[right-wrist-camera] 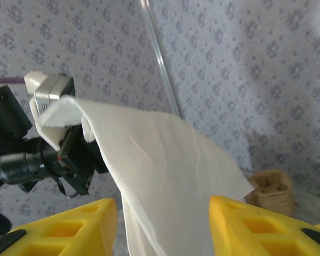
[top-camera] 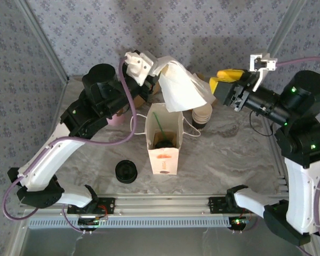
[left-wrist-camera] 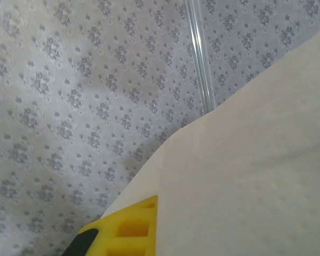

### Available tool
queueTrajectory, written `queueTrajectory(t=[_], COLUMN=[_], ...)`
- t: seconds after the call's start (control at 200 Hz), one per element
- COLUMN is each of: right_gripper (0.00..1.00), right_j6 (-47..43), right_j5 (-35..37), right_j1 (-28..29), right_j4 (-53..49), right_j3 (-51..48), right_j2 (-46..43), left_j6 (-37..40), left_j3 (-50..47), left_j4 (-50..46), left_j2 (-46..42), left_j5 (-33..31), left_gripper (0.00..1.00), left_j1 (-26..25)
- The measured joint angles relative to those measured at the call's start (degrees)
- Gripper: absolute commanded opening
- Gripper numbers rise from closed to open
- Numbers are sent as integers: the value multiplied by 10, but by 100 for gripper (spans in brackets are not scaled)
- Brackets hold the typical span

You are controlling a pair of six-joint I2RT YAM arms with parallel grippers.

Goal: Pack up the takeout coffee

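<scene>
1. top external: left gripper (top-camera: 153, 68) clamped on a white paper napkin (top-camera: 178, 88), hung over the open white paper bag (top-camera: 162, 157), likely as the last item to go in. the takeout coffee (top-camera: 165, 142), a cream paper cup, stands inside the bag with its round black lid showing.
2. left wrist: the napkin drapes across one yellow finger (left-wrist-camera: 122, 232).
3. right wrist: right gripper (right-wrist-camera: 160, 213) with its fingers apart and the napkin hanging loose between them, seemingly let go.

— Where's your takeout coffee (top-camera: 163, 143)?
— Look down into the open white paper bag (top-camera: 162, 160) mid-table. You see its round black lid facing up; the cup stands upright inside, its body hidden by the bag's walls.
</scene>
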Motion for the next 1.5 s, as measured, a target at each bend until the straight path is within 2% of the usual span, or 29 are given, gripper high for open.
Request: queueTrajectory(t=[0.175, 0.225, 0.345, 0.46, 0.56, 0.645, 0.735, 0.899, 1.034, 1.264, 1.504], right_gripper=[52, 56, 76, 91, 94, 95, 100, 100, 100, 100, 87], right_j6=[-24, -46, -128, -210, -259, -292, -333, -396, -423, -430, -422], right_j5=[80, 79, 21, -38, -71, -88, -94, -90, -73, -21, -2], right_j1=[-10, -13, -15, -14, -10, 6, 48, 141, 188, 217, 222], right_j4=[9, 8, 12, 50, 88, 101, 99, 90, 88, 112, 135], right_j3=[0, 0, -21, -98, -147, -141, -115, -84, -81, -84, -88], right_j2=[-16, -16, -6, -15, -9, 11, 33, 49, 50, 55, 55], left_j6=[66, 73, 76, 63, 41, 23, 2, -38, -62, -81, -90], left_j3=[-7, -5, 37, 83, 95, 100, 108, 109, 109, 109, 109], left_j4=[8, 4, -43, -83, -103, -121, -136, -142, -142, -142, -142], left_j2=[-15, -21, -20, -16, -17, -13, 1, 25, 41, 48, 48], left_j5=[46, 70, 131, 195, 249, 285, 313, 334, 339, 339, 339], left_gripper=[0, 0, 0, 0, 0, 0, 0, 0, 0, 0, 0], left_j1=[0, 0, 5, 15, 28, 35, 38, 42, 45, 45, 45])
